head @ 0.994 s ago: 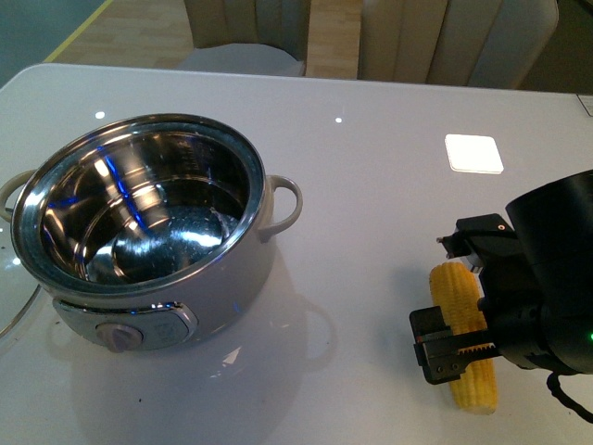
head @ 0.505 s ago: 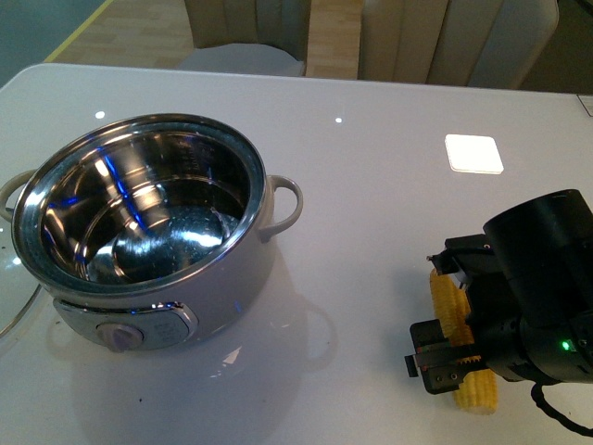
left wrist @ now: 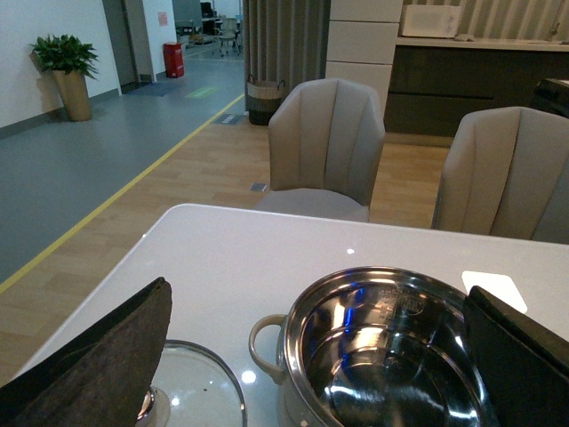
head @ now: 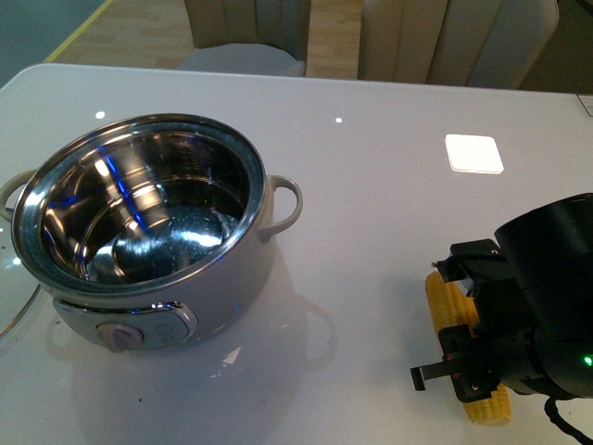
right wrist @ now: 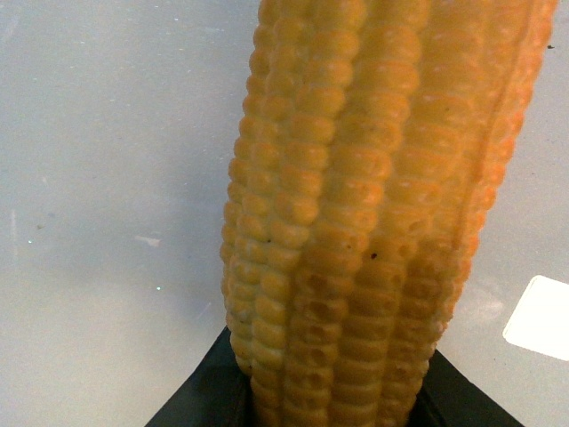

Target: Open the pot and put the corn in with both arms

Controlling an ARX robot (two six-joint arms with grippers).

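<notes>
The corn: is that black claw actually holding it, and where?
It is just closing on it. The right gripper sits over the corn about mid-length. The left gripper is open, holding nothing.

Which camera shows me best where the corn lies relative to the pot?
Front view: the corn lies on the table right of the pot, its middle hidden by the right gripper. The right wrist view shows only kernels close up, neither end. The left wrist view shows the pot but no corn.
</notes>
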